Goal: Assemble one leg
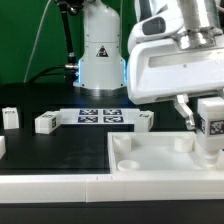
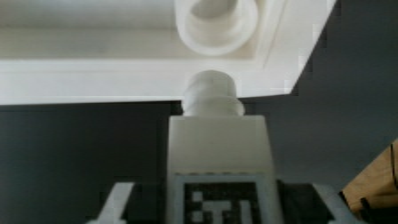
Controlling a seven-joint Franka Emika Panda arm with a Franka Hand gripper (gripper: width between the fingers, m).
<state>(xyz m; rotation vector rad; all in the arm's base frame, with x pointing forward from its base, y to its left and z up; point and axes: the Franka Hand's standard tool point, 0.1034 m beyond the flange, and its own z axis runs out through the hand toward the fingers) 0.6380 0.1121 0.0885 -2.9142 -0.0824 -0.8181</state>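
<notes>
My gripper (image 1: 205, 118) is shut on the leg (image 1: 212, 126), a small white post whose black-and-white tag faces the exterior camera. It hangs upright at the exterior view's right, just over the large white tabletop (image 1: 150, 172). In the wrist view the leg (image 2: 217, 150) runs out from between my fingers (image 2: 119, 198). Its rounded peg tip (image 2: 214, 88) lies at the tabletop's edge (image 2: 107, 72), just short of a round corner socket (image 2: 219, 28). The gripper (image 2: 221, 196) clamps the leg at its tagged end.
Three more white legs lie on the black table behind the tabletop (image 1: 10, 117), (image 1: 45, 122), (image 1: 146, 120). The marker board (image 1: 100, 115) sits between them, in front of the arm's base (image 1: 100, 55). Another socket (image 1: 127, 161) shows near the tabletop's left corner.
</notes>
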